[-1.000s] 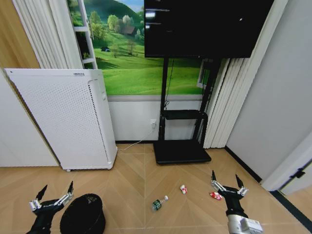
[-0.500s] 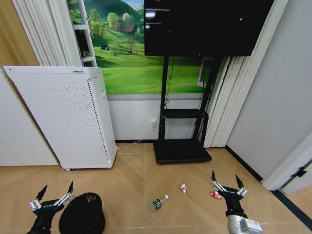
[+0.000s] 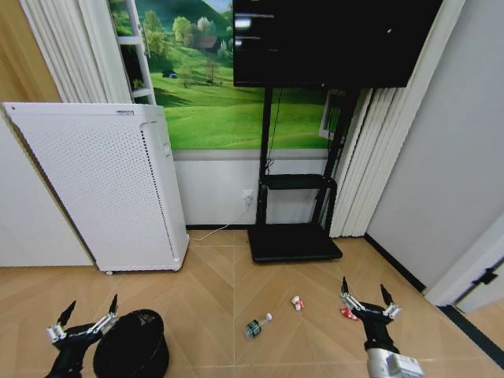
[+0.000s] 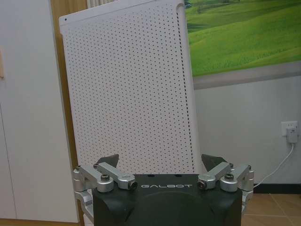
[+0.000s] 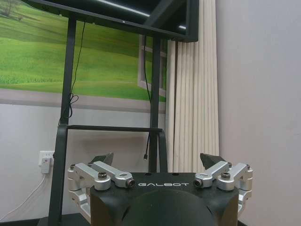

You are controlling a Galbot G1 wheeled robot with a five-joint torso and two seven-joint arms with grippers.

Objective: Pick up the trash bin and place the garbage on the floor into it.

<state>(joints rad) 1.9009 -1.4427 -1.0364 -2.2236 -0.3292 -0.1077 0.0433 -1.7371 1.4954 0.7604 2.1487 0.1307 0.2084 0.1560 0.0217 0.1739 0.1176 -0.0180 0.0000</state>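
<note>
The left gripper (image 3: 83,324), fingers spread apart, is hovering just beside the black trash bin (image 3: 131,345) on the wooden floor, while the right gripper (image 3: 367,301), equally spread, is hanging nearer the litter.

A wooden floor (image 3: 213,295) in a herringbone pattern carries everything here. At the near left stands a black trash bin (image 3: 131,354). Behind it, against the far left wall, stands a tall white perforated appliance (image 3: 102,193). The flat black base of a TV stand (image 3: 295,244) rests on the floor at the far middle. Near the centre lies a small green-and-white bottle (image 3: 256,325); to its right lie a red-and-white wrapper (image 3: 297,303) and, farther right, another red piece (image 3: 347,313).
</note>
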